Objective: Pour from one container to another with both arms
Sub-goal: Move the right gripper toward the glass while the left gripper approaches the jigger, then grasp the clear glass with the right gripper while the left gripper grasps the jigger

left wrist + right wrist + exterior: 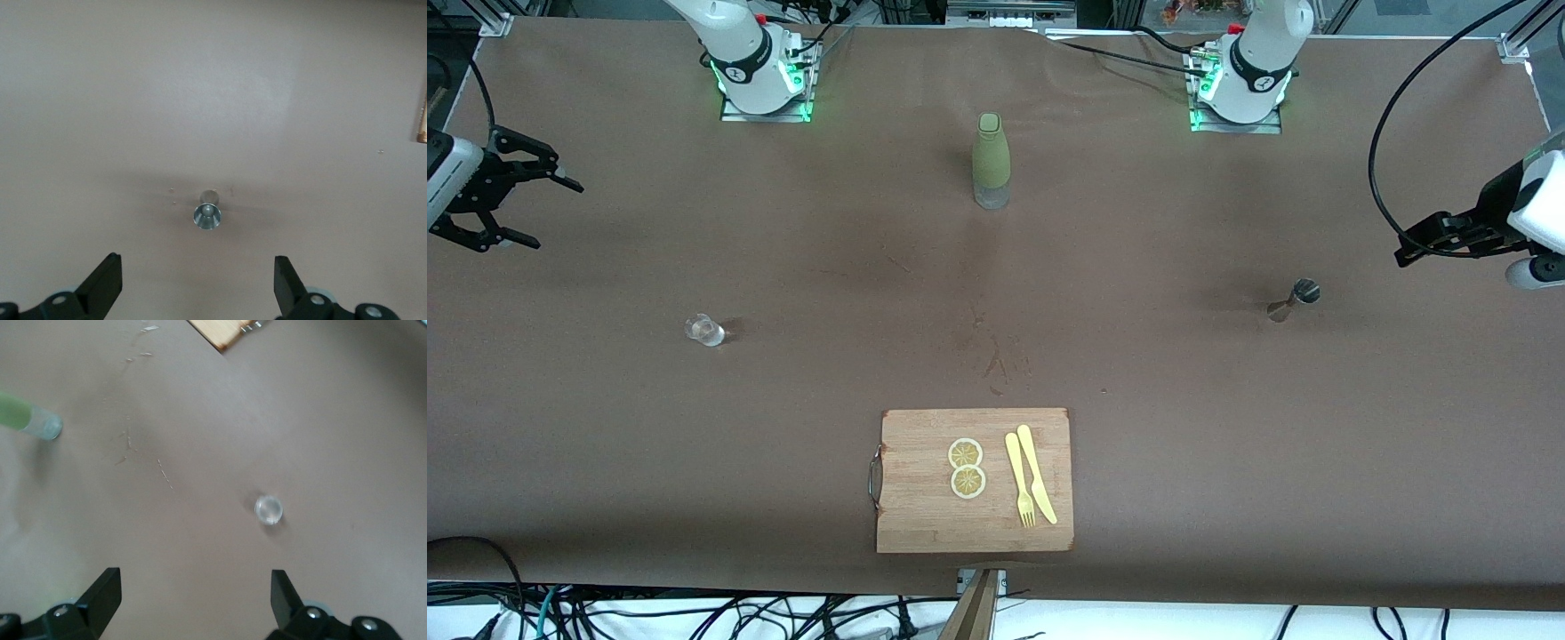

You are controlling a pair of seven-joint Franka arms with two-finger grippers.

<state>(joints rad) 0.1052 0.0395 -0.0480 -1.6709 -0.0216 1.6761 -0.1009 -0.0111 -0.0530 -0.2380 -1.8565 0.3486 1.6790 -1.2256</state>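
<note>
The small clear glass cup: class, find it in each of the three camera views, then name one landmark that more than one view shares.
Front view: glass cup stands on the brown table toward the right arm's end.
Left wrist view: not in it; the steel jigger shows instead.
Right wrist view: glass cup seen from above, ahead of the open jaws.
Shared landmark: the wooden cutting board.

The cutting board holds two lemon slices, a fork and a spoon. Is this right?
Not quite. On the cutting board, beside the two lemon slices and the fork, lies a yellow knife, not a spoon. The front view shows it.
</note>
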